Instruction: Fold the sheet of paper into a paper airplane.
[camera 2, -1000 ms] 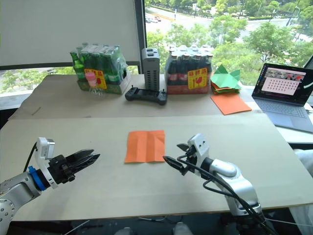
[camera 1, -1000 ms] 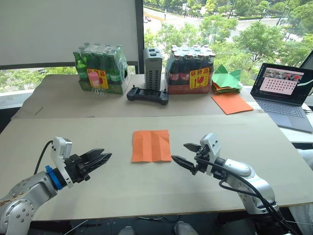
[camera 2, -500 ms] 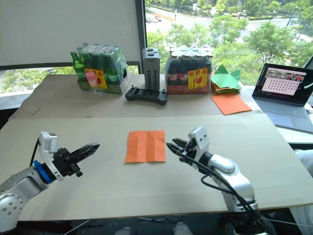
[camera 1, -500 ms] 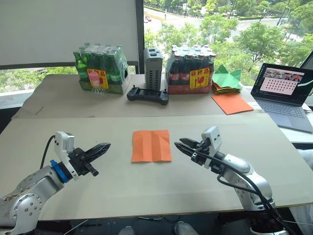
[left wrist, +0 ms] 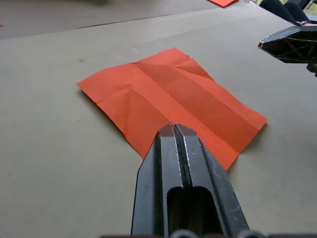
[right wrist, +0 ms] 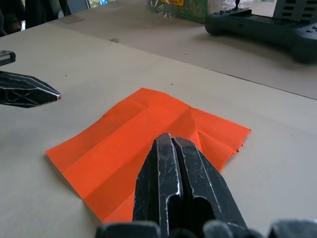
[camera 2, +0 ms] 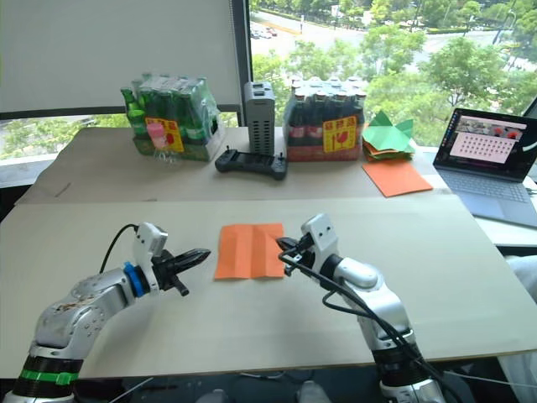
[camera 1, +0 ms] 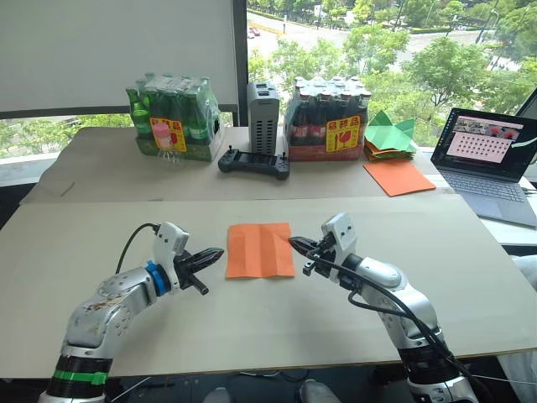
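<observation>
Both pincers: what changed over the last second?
Both closed in on the sheet of paper. The left pincer moved forward and inward to its left edge, fingers now shut. The right pincer moved inward to its right edge and shut from open. Neither has taken hold of it. The sheet lies flat in the same spot, creases unchanged; the bottle packs, controller and laptop stayed put.

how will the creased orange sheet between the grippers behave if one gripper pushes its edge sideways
The sheet of paper looks thin and lies nearly flat on the table, so it would probably slide or buckle along its creases rather than resist. It likely weighs next to nothing. The left gripper and right gripper, both shut, flank it; a flat edge may be hard to get under.
</observation>
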{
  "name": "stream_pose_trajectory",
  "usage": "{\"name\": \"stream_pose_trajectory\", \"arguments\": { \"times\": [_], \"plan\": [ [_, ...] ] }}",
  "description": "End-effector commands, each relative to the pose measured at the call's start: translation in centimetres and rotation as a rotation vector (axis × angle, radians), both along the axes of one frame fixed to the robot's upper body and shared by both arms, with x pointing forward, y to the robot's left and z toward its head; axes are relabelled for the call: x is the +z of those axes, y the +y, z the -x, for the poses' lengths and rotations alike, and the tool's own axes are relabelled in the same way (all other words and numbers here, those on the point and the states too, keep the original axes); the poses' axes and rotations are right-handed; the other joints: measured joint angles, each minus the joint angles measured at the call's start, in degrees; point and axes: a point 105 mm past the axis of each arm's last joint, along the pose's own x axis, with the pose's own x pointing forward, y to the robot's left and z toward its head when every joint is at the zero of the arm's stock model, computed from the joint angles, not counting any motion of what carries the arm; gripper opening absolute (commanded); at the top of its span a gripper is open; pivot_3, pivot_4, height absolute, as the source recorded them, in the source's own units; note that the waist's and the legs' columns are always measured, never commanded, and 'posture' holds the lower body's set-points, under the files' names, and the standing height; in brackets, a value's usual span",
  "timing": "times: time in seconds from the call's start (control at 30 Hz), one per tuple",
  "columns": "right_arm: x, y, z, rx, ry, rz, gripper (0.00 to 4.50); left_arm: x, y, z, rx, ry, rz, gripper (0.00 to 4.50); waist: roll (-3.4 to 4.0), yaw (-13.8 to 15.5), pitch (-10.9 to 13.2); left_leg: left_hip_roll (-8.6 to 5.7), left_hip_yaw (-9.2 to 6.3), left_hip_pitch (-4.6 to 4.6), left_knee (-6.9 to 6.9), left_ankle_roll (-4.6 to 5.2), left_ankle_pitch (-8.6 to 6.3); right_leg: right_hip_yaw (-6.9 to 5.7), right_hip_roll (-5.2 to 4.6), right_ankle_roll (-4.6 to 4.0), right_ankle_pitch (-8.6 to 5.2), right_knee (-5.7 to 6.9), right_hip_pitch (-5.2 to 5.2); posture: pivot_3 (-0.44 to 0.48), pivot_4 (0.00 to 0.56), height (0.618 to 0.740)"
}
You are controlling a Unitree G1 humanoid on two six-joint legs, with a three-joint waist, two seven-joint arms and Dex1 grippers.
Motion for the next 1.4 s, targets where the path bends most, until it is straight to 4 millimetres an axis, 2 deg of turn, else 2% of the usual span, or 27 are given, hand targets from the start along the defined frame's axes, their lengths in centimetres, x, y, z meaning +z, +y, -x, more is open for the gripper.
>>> {"name": "stream_pose_trajectory", "arguments": {
  "times": [0.03, 0.3, 0.63, 0.87, 1.13, 1.4],
  "plan": [
    [1.2, 0.5, 0.0, 0.010, -0.059, -0.013, 0.01, 0.3, -1.3, -0.7, -0.058, -0.050, -0.036, 0.00, 0.00, -0.03, 0.00, 0.00, 0.00, -0.01, 0.00, 0.00, 0.00, 0.00, 0.00, 0.00, 0.00, 0.00, -0.01, 0.000, 0.150, 0.740],
    [0.6, 0.4, 0.0, -0.017, -0.047, 0.001, 0.01, -0.4, -2.1, -2.0, -0.072, -0.044, -0.058, 0.00, 0.00, -0.09, 0.00, 0.00, -0.01, -0.02, 0.00, 0.00, 0.00, 0.00, 0.00, 0.00, 0.00, 0.02, -0.01, 0.000, 0.150, 0.740],
    [-2.6, -1.4, -1.3, -0.106, -0.024, 0.261, 0.01, -3.2, -1.0, -1.8, -0.055, 0.020, -0.118, 0.00, 0.00, -0.04, 0.00, -0.01, 0.00, -0.01, 0.00, 0.00, 0.00, 0.00, -0.02, 0.01, 0.00, 0.02, -0.01, 0.000, 0.150, 0.740],
    [-3.4, -1.9, -1.8, -0.124, -0.001, 0.310, 0.01, -4.1, -0.7, -1.5, -0.046, 0.041, -0.131, 0.00, 0.00, -0.06, -0.01, -0.01, -0.01, 0.03, 0.00, 0.00, 0.00, 0.00, -0.01, 0.01, 0.00, 0.04, 0.02, 0.000, 0.150, 0.740],
    [-4.0, -0.4, -1.3, -0.046, 0.043, 0.298, 0.01, -4.4, -0.9, -1.5, -0.052, 0.044, -0.144, 0.00, 0.00, -0.08, -0.01, -0.01, -0.01, 0.07, 0.00, 0.00, 0.00, 0.00, -0.01, 0.01, 0.00, 0.04, 0.07, 0.000, 0.150, 0.740],
    [-4.0, 0.1, -1.5, -0.032, 0.061, 0.274, 0.01, -4.6, -0.9, -1.3, -0.054, 0.047, -0.152, 0.00, 0.00, -0.11, -0.03, -0.01, -0.01, 0.10, 0.00, 0.00, 0.00, 0.00, -0.01, 0.01, 0.00, 0.05, 0.09, 0.000, 0.150, 0.740]
  ]
}}
